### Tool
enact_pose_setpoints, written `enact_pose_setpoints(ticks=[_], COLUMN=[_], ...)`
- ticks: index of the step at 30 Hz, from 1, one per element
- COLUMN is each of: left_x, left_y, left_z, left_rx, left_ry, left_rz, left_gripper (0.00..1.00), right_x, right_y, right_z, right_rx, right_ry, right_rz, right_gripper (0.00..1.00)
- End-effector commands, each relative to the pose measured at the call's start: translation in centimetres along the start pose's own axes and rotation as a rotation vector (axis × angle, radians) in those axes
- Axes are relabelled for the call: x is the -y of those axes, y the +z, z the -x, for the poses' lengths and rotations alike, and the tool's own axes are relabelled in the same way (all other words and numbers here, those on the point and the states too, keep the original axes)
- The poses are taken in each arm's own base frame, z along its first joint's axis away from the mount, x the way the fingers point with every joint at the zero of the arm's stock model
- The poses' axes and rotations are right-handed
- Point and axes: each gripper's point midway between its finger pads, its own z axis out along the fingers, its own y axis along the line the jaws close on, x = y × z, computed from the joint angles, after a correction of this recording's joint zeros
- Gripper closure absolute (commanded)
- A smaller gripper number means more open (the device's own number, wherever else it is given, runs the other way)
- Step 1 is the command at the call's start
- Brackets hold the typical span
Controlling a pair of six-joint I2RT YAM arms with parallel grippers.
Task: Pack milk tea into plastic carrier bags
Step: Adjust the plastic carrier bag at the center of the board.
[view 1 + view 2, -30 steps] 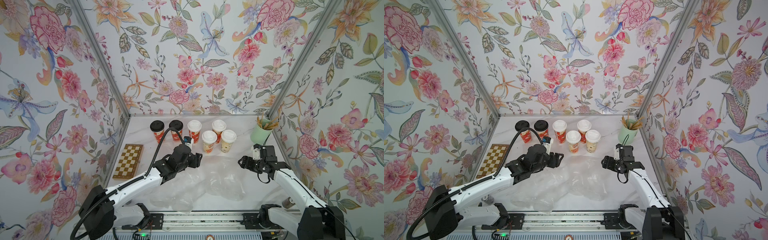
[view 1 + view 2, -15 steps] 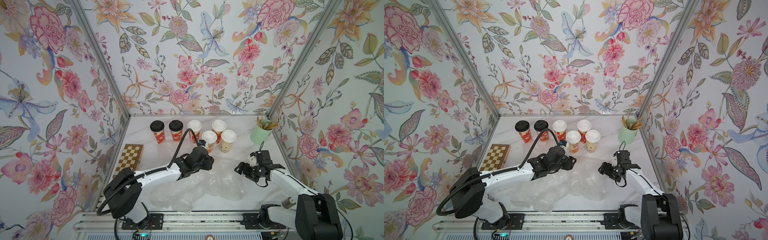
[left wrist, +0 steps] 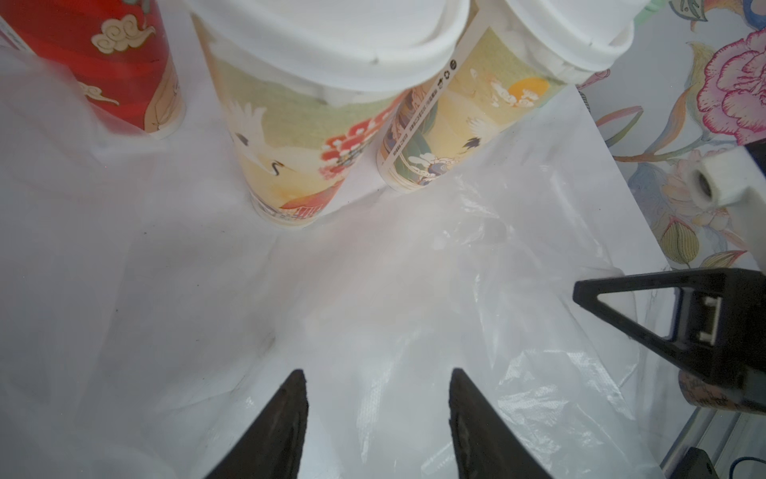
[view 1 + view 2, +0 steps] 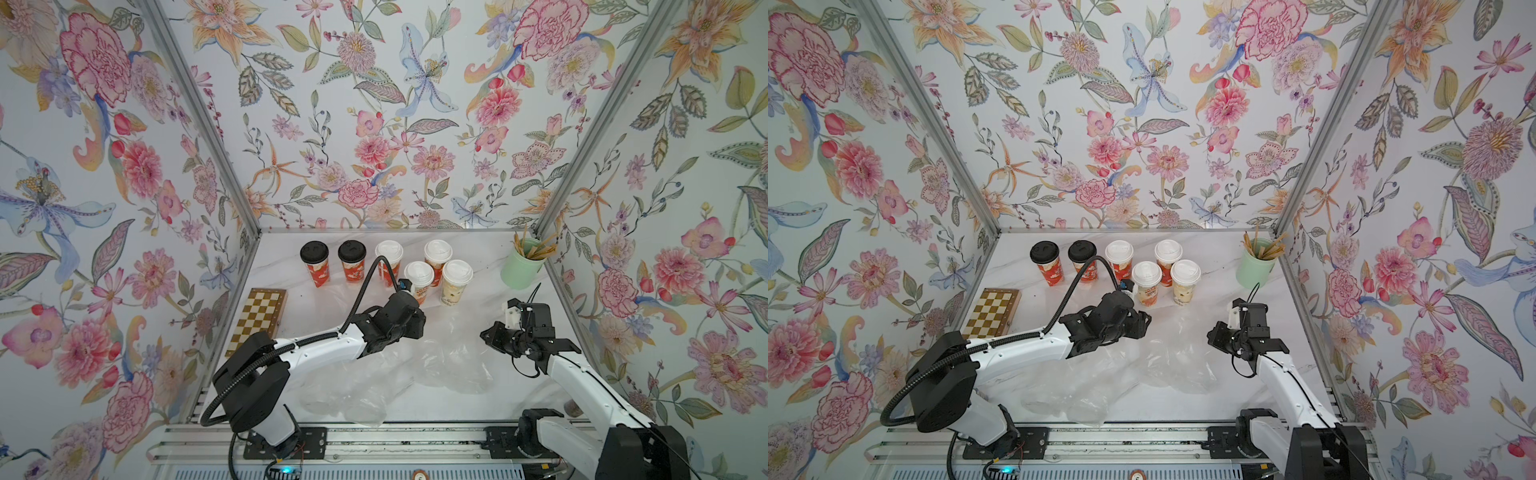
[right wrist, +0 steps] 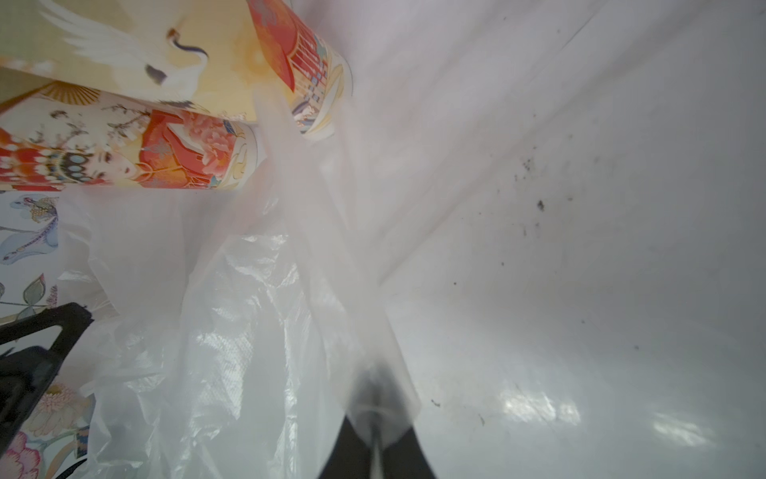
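- Across the marble table (image 4: 478, 266), none of the packing was finished: every cup stood bare on it and no bag stood upright.
- Nearer my base, the plastic carrier bags (image 4: 399, 374) lay flat and crumpled in a loose, overlapping heap. I could not tell where one ended and the next began.
- Behind them the milk tea (image 4: 456, 282) waited near the back wall. All six cups were upright, the two with black lids toward my left and the four with white lids beside them, and none was inside a bag.
- My left gripper (image 3: 377, 371) hung low over the film, just in front of the nearest white-lidded cups, its jaws apart with nothing clamped between them.
- My right gripper (image 5: 377, 414) was closed on a thin strip of the film, probably a handle or a mouth edge, which ran taut toward the cups.
- By my reckoning I was only at opening the first bag, so all six cups remained to be packed.
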Motion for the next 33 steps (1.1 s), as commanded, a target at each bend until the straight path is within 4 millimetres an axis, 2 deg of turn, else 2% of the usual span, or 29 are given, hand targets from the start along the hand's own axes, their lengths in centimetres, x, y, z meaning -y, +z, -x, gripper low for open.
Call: enact_pose_setpoints(ticks=[1,5,8,11,16,19,24,28,33], left_x=[0.5,0.4,0.6,0.9,1.1,1.8,3.7,4.9,6.1], left_y=[-2.6,-4.5,-6.6,-8.9,-12.5,-14.4,-16.8,-18.0,-19.8], left_z=[3.9,6.7,9.0,11.1,13.5,14.6,15.0,13.5,11.1], left_rx=[0.104,0.173,0.237,0.299,0.376,0.407,0.4,0.34,0.289], left_ry=[0.024,0.049,0.088,0.139,0.229,0.3,0.472,0.591,0.705], left_rz=[0.0,-0.001,-0.013,-0.026,-0.032,-0.053,-0.122,-0.194,-0.311], left_gripper=[0.42,0.41,0.41,0.4,0.38,0.37,0.35,0.35,0.3], right_x=[-0.6,-3.2,-6.0,-9.4,-14.4,-16.9,-19.0,-19.6,-19.1], right_y=[-2.4,-5.3,-7.8,-10.7,-15.2,-16.9,-18.5,-19.8,-19.9], right_z=[1.6,3.4,4.4,4.6,2.9,0.4,-3.1,-5.0,-6.6], right_rx=[0.064,0.149,0.232,0.306,0.389,0.374,0.361,0.4,0.47], right_ry=[-0.018,-0.107,-0.22,-0.372,-0.625,-0.808,-1.03,-1.2,-1.378], right_rz=[-0.044,-0.006,0.061,0.151,0.328,0.494,0.721,0.814,0.842], right_gripper=[0.96,1.0,1.0,1.0,1.0,1.0,1.0,1.0,1.0])
